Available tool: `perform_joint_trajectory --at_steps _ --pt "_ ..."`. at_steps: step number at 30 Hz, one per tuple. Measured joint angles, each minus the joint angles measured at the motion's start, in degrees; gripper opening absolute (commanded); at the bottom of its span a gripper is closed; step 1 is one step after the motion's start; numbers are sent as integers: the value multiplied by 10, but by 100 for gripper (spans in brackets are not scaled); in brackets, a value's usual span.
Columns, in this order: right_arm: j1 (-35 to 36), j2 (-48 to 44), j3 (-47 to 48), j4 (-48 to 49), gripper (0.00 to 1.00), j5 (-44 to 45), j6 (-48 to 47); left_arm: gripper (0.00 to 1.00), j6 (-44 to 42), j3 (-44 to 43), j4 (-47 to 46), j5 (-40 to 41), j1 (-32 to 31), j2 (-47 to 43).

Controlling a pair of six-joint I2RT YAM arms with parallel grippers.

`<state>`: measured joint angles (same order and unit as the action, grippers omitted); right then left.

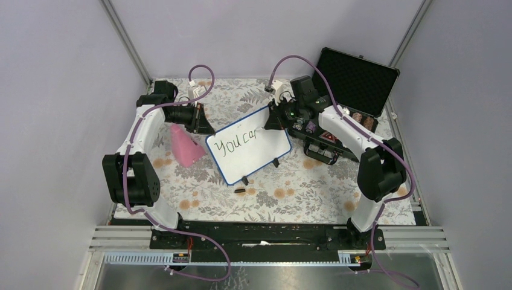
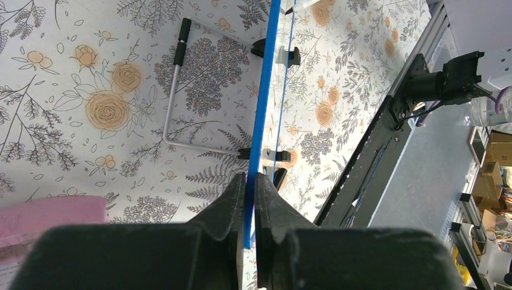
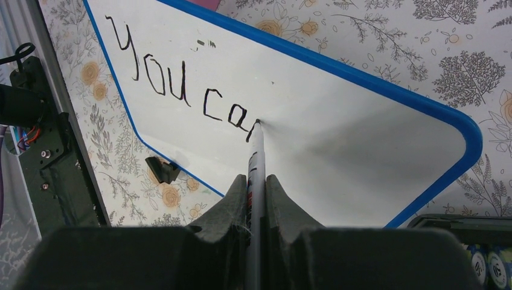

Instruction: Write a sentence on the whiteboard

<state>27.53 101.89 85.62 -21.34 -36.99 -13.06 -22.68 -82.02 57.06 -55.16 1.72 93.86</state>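
Top external: whiteboard (image 1: 265, 151), black case (image 1: 356, 78) with items (image 1: 361, 117)

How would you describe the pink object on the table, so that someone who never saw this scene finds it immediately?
Find the floral tablecloth, and in its middle the blue-framed whiteboard. The pink object lies on the cloth just off the board's left edge, beside the left gripper that clamps this edge. It is the only pink thing there, soft-looking and wedge-shaped.

Whiteboard (image 1: 249, 149) at centre of table (image 1: 302, 193), wedge-shaped block (image 1: 184, 145) just left of it, open case (image 1: 356, 78) behind to the right, small cap (image 1: 240, 190) just before the board, lettering (image 1: 236, 142) on its left half.
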Motion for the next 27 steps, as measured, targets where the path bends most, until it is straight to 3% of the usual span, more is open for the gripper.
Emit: perform_joint_trajectory --at_steps 27 --pt "-12 3 9 -2 0 1 0 0 0 0 0 1 -2 0"
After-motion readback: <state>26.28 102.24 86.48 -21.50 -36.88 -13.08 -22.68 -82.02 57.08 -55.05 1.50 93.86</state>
